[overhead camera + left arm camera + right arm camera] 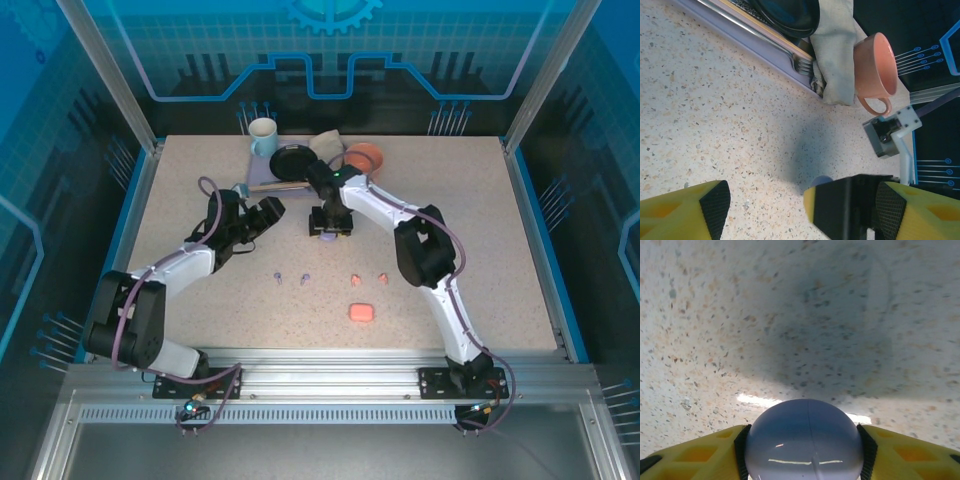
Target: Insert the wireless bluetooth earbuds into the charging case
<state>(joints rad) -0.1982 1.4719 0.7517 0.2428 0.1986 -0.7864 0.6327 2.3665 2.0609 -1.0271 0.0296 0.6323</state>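
Bright, even overhead light; soft shadows and a glare streak on the table (700, 340).

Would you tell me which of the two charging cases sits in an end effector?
The lavender case, between the right end effector's pads; the salmon case lies free on the table.

2 arms: left arm (185, 262) and right arm (445, 295) wearing white shells over black joints, purple cables (205, 185) trailing alongside; left gripper (268, 212) and right gripper (330, 225) carrying yellow fingers (675, 215), black textured pads (715, 205) lining them.

left hand (270, 210) spread, right hand (803, 440) clamped
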